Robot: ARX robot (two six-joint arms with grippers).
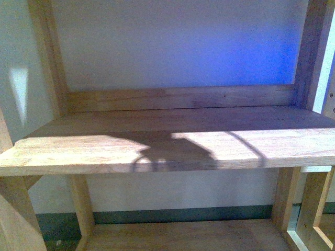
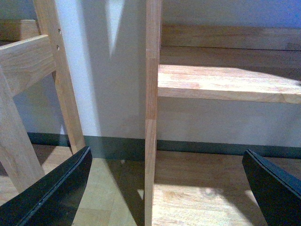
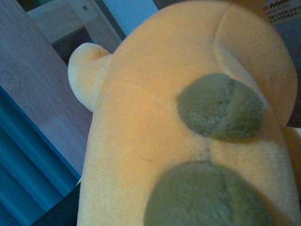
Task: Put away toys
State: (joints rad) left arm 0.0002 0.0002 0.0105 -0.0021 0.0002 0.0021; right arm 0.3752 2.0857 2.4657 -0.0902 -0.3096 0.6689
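1. Indoor room, home-like; storage corner rather than a workshop or a lab.
2. Light wooden shelf unit (image 1: 172,149) with plain boards and square posts stands against a pale painted wall (image 1: 178,42).
3. Dark skirting strip (image 1: 183,214) runs along the foot of the wall, above a wooden lower board.
4. Sunlight falls across the shelf in patches, with shadows on it.
5. Orange-yellow plush animal (image 3: 155,136) with dark spots fills the right wrist view, which suits a living or play space.

Plush animal (image 3: 155,136) fills right wrist view – orange-yellow, soft rounded body, 2 dark olive spots, 1 rounded nub sticking out. Not visible in front cam – position otherwise unclear.
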